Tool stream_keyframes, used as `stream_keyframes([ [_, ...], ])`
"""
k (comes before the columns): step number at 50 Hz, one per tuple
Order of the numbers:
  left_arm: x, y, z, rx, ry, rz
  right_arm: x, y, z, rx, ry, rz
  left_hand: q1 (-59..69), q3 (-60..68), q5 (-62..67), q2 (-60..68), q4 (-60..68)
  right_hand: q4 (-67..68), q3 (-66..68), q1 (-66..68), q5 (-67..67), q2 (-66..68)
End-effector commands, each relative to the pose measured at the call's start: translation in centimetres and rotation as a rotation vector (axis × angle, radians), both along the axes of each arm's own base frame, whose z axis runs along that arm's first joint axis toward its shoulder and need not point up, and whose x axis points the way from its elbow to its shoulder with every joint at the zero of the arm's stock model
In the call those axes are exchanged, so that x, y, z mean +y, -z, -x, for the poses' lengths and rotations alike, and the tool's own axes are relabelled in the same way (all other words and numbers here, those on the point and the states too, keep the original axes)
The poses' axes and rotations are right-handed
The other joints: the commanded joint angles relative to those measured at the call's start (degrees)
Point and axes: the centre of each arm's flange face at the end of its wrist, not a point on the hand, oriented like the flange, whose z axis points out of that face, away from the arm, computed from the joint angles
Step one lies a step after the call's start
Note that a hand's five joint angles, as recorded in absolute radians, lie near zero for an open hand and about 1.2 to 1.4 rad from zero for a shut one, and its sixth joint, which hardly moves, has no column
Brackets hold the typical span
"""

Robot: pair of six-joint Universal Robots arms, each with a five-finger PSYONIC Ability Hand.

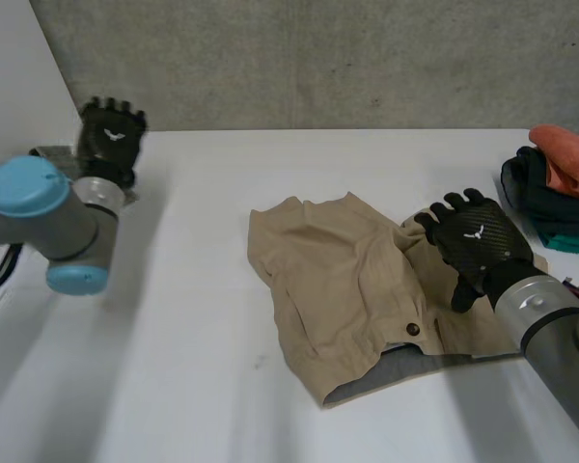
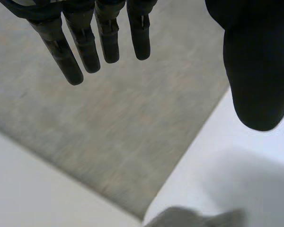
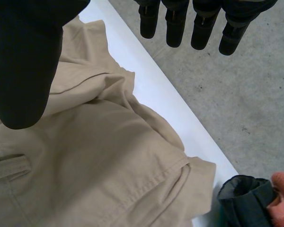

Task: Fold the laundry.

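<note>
Tan shorts lie rumpled on the white table, right of centre, roughly flat but with folds and ridges across the middle. A dark button shows near the near-right edge, and grey lining is exposed along the near hem. The right hand is over the right side of the shorts, with fingers straight and spread and the thumb apart. It is released, with no cloth pinched; whether the palm touches the fabric cannot be told. In the right wrist view the shorts spread under the palm, their far edge against bare table. The left hand is at the far left, raised, well apart from the shorts. Its fingers are straight and relaxed, grasping nothing, with the concrete wall beyond them. A stack of folded clothes sits at the far right edge of the table, orange on top, dark and teal beneath, near the right hand but not touching it.
</note>
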Motion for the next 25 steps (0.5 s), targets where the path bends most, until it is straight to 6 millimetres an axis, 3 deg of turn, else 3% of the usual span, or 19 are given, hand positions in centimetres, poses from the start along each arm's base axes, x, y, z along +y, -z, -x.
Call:
stream_keyframes([
  [1,4.8,-0.2,4.2,-0.031,0.172,-0.05,1.8,-1.3,0.3,0.05,-0.019,-0.065,-0.82,-0.07,1.17,-0.01,0.39,-2.06,-1.87,-3.06,-2.6,-2.4],
  [2,5.8,0.0,5.3,-0.044,0.237,-0.075,2.3,-1.2,0.4,0.056,-0.029,-0.093,-0.48,0.26,1.5,0.33,0.72,-2.06,-1.87,-3.06,-2.6,-2.4],
  [6,7.7,0.9,7.0,-0.066,0.397,-0.159,3.4,-0.9,0.2,0.058,-0.044,-0.136,-0.15,0.6,1.84,0.66,1.06,-2.06,-1.87,-3.06,-2.6,-2.4],
  [13,8.4,4.5,8.9,-0.095,0.599,-0.29,6.2,0.7,-1.5,0.067,-0.134,-0.145,1.37,2.11,3.35,2.18,2.58,-2.06,-1.87,-3.06,-2.6,-2.4],
  [25,9.3,8.4,10.5,-0.124,0.694,-0.455,5.8,4.9,-2.4,0.054,-0.152,-0.133,5.22,5.96,7.2,6.03,6.42,5.91,6.1,4.9,5.37,5.57],
])
